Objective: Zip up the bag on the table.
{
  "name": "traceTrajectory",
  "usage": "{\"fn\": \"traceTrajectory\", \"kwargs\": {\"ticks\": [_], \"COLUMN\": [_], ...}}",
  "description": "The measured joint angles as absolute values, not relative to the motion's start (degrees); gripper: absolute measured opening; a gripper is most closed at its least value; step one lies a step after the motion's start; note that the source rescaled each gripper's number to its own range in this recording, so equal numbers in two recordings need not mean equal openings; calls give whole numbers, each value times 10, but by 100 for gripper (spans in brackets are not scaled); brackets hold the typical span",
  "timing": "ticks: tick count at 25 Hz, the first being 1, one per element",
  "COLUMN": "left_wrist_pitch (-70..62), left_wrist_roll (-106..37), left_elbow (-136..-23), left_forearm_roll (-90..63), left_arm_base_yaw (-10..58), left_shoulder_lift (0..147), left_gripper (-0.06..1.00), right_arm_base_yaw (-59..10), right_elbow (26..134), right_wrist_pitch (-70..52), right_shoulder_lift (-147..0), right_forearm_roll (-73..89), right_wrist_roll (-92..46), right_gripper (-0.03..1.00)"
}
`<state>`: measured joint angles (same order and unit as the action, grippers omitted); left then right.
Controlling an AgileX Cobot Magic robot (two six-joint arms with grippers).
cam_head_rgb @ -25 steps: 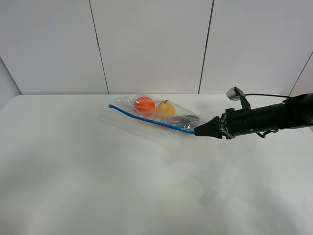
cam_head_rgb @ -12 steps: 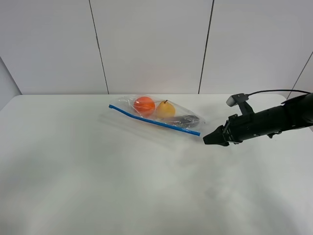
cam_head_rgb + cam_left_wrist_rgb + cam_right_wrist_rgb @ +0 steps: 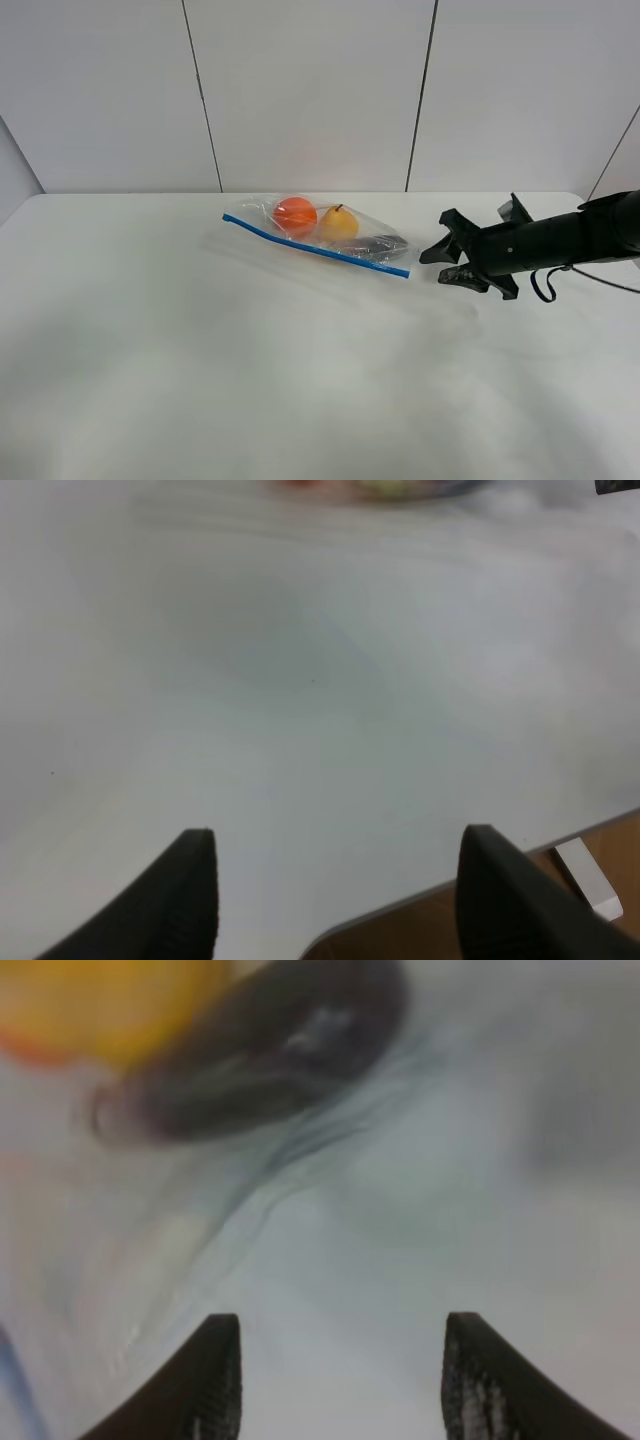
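The clear plastic bag [image 3: 330,232] lies flat on the white table [image 3: 250,360], far centre, its blue zipper strip [image 3: 315,246] along the near edge. An orange fruit [image 3: 294,215], a yellow fruit [image 3: 339,223] and a dark purple fruit [image 3: 378,243] show through it. My right gripper [image 3: 440,263] is open and empty, just right of the bag's right end, not touching it. The right wrist view shows its fingertips [image 3: 222,1375] apart over crinkled plastic, with the purple fruit [image 3: 270,1045] beyond. My left gripper [image 3: 335,890] is open over bare table; the left arm is outside the high view.
White wall panels [image 3: 310,90] stand behind the table's far edge. The left wrist view shows the table's rounded front edge [image 3: 460,890] with brown floor below it. Wide bare tabletop lies in front of and left of the bag.
My right gripper was closed at the zipper strip's right end, then pulled back to the right, off the bag, and its fingers have opened. The bag has settled flat.
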<state>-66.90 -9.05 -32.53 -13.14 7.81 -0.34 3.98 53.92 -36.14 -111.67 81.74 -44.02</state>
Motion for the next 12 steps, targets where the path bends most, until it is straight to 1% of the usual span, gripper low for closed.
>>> {"fn": "traceTrajectory", "kwargs": {"ticks": [5,7,9,12], "left_wrist_pitch": [-669,-669,-669,-669], "left_wrist_roll": [-90,-90,-90,-90], "left_elbow": [-325,-325,-325,-325], "left_forearm_roll": [-131,-131,-131,-131], "left_arm_base_yaw": [78,78,78,78], "left_shoulder_lift": [-3,-3,-3,-3], "left_gripper": [80,80,80,80], "right_arm_base_yaw": [40,40,40,40], "right_elbow": [539,539,539,539], "right_wrist_pitch": [-349,-349,-349,-343], "right_shoulder_lift": [-1117,-1117,-1117,-1117], "right_forearm_roll": [831,851,857,810], "right_wrist_roll": [-194,-131,-114,-144], "right_gripper": [68,68,68,68]}}
